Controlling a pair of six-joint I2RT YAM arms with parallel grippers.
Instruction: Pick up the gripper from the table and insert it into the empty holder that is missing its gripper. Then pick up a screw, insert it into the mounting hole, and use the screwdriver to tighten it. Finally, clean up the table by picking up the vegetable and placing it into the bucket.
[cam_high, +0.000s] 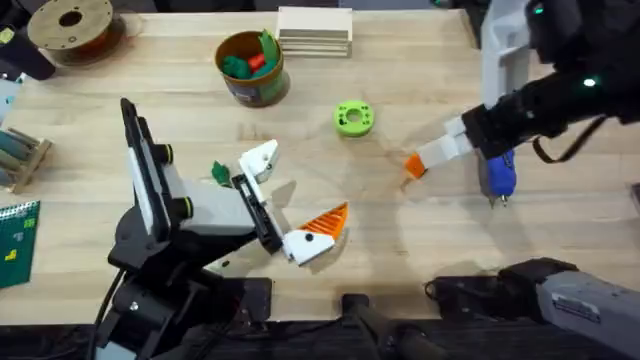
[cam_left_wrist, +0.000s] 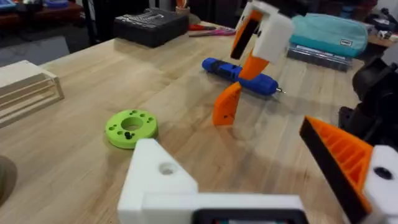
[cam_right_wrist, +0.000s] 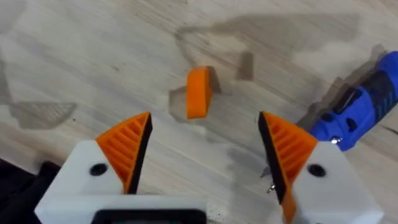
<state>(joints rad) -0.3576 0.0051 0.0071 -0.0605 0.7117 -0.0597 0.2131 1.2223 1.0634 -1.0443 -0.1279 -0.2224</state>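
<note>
The tabletop (cam_high: 420, 250) is carrying everything, and the right arm, reaching in from the right side, is clearly the nearer one to the work. Its right tool (cam_right_wrist: 205, 146) is hovering spread wide, both orange pads apart with nothing between them. The left tool (cam_high: 290, 205) is lying low at the centre-left, also spread; one of its white mounts, the holder (cam_left_wrist: 158, 174), is standing bare, waiting for its pad. The blue screwdriver (cam_high: 497, 172) is lying just beyond the right arm's fingers, and the bucket (cam_high: 251, 68) is sitting well apart toward the far edge. The loose orange pad (cam_right_wrist: 199, 92) is resting on the wood directly ahead of the right tool's gap, centred between the pads, its long axis seeming to run roughly along the approach line, so a straight descent looks sufficient. The vegetable (cam_high: 220, 172) is sitting just beside the left tool.
</note>
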